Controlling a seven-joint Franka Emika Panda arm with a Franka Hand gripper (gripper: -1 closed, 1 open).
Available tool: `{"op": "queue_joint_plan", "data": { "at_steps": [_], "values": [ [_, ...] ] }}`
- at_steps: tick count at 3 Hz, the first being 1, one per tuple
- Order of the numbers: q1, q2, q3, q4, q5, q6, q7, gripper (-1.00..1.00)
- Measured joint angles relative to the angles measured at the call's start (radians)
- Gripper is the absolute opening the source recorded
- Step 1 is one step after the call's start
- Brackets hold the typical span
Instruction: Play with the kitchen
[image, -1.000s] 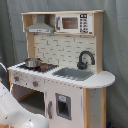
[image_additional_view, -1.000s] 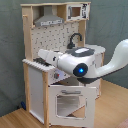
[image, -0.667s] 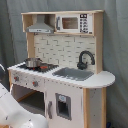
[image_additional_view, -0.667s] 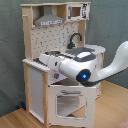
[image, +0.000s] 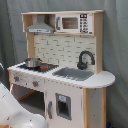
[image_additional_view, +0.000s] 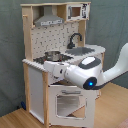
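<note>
The kitchen (image: 75, 92) is pale wood with white panels, and both exterior views show it. It has a grey hood (image: 41, 26), a dotted backsplash (image: 62, 50), a black faucet (image: 85, 59), a sink (image: 75, 73) and knobs (image: 35, 83). A metal pot (image: 32, 62) stands on the stovetop. In the second exterior view my white arm (image_additional_view: 87, 77) comes in from the right, across the front of the counter. My gripper (image_additional_view: 48, 68) sits at the front edge of the stovetop beside the pot (image_additional_view: 52, 56). The windowed oven door (image_additional_view: 70, 104) is below the arm.
A toy microwave (image: 75, 23) sits on the top shelf. A small windowed cabinet door (image: 62, 106) is under the sink. Part of my arm (image: 15, 112) fills the first exterior view's lower left corner. Grey curtain hangs behind; the floor (image_additional_view: 20, 120) is wood.
In the second exterior view my arm has moved slightly to the right along the counter front, and its big joint has dropped lower. The kitchen itself has not moved.
</note>
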Motion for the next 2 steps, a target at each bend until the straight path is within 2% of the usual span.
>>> {"op": "queue_joint_plan", "data": {
  "at_steps": [2],
  "values": [
    [0.061, 0.069, 0.0, -0.162, -0.061, 0.021, 0.045, 1.0]
  ]
}}
